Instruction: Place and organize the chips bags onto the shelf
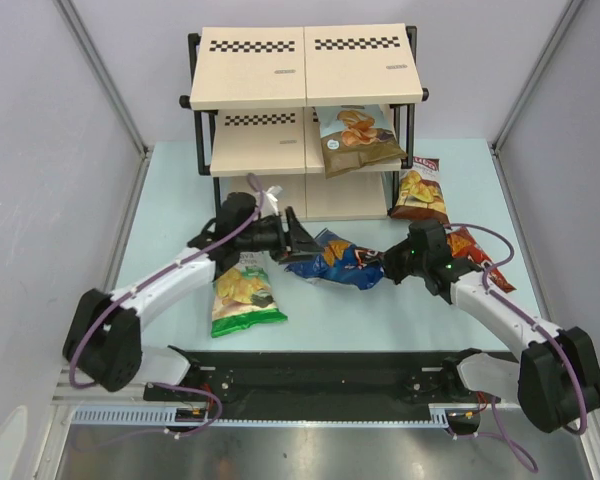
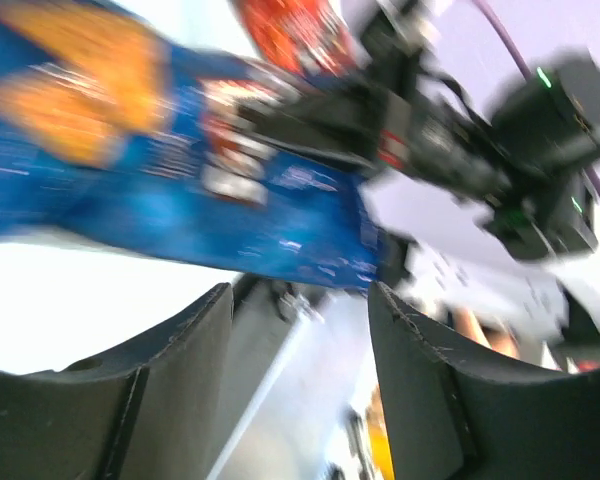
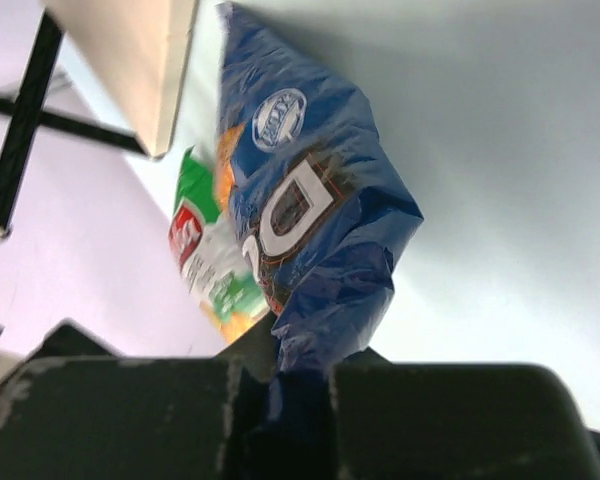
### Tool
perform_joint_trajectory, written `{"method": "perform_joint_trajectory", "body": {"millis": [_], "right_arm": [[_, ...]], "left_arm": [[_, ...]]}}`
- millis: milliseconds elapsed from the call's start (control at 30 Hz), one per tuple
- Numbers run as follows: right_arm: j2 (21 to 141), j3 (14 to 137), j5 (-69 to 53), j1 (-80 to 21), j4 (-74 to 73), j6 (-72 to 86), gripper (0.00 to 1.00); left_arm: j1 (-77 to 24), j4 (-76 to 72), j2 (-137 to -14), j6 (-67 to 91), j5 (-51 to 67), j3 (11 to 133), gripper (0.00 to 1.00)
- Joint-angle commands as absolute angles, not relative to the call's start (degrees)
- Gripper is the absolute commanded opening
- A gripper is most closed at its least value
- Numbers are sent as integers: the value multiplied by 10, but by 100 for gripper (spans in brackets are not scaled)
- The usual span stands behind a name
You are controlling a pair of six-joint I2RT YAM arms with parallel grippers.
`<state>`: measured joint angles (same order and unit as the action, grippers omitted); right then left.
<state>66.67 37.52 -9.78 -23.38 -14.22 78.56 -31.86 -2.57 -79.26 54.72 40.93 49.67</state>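
At table centre in the top view, the blue bag point(image 1: 332, 262) lies crumpled between the left gripper point(image 1: 298, 238) and the right gripper point(image 1: 388, 262). It is in front of the shelf point(image 1: 305, 110) and not yet on it. The green bag point(image 1: 245, 295) lies flat just beside the left arm point(image 1: 170, 280). The red bag point(image 1: 470, 245) sits behind the right arm point(image 1: 490, 300). The left jaws are open and the right jaws closed in this view.

Left wrist view (blurred): the left gripper point(image 2: 300, 300) stands wide, with nothing between its fingers point(image 2: 195, 350). The blue bag point(image 2: 230, 200) is just beyond the fingertips, its lower corner near one tip.

Right wrist view: the right gripper point(image 3: 300, 390) is closed on a pinched fold at one end of the blue bag point(image 3: 300, 200). The rest of the bag extends away from the jaws over the table point(image 3: 500, 150).

Handling: treat the bag as light, air-filled and soft. Its glossy film is probably slippery and the contents fragile. Take hold at the flat crimped seam or a corner, not the puffed body. A pinch at one end is likely to let the bag swing and fold. A second hold at the opposite seam should steady it for the shelf.
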Motion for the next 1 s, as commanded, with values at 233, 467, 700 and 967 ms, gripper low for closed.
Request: {"method": "perform_joint_trajectory", "body": {"millis": [233,467,700,967], "right_arm": [[656,503,-302,-179,-159,644,0],[711,619,-357,-178,-94,646,0],[772,693,-424,-185,94,735,0],[893,867,-475,-222,195,768,0]], "left_arm": [[-210,159,-692,484,272,490,62],[-192,192,-706,474,249,524,61],[-160,207,-701,477,229,528,62],[-122,223,-698,479,214,544,63]]}}
